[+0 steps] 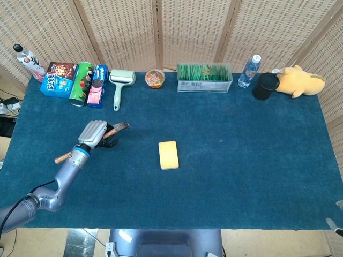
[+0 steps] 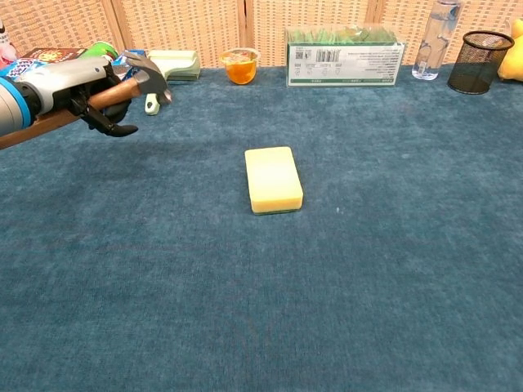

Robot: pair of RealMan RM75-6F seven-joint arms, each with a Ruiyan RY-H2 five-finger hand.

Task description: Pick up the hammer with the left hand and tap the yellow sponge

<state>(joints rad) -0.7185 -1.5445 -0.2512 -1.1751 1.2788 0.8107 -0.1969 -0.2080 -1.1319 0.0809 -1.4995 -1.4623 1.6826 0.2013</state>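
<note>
1. The left robot hand (image 1: 94, 134) is wrapped around the wooden handle of the hammer (image 1: 113, 129), gripping high up near the head. In the chest view the same robot hand (image 2: 72, 88) sits at the far left, with the hammer (image 2: 140, 78) sticking out to the right of it.
2. The hammer head points toward the middle of the bench (image 1: 241, 160), and the butt of the handle pokes out behind the wrist on the left.
3. In the chest view the hammer looks lifted off the blue cloth, not resting on it.
4. The yellow sponge (image 1: 168, 155) lies flat near the middle of the bench, well apart from the hammer and off to its right. Nothing is touching it. The chest view shows the sponge (image 2: 273, 179) with a thin green layer along its bottom edge.
5. Only the fingertips of the right robot hand show up, at the right edge of the head view.
6. Back row, left to right: a bottle (image 1: 29, 60) at the far left corner, snack boxes (image 1: 58, 78), a green can (image 1: 81, 83), a lint roller (image 1: 119, 85), a small orange cup (image 1: 155, 78), a clear box with green stuff (image 1: 204, 77), a water bottle (image 1: 249, 70), a black mesh cup (image 1: 265, 85) and a yellow plush toy (image 1: 299, 80).
7. Woven screens (image 1: 193, 32) stand behind the bench.
</note>
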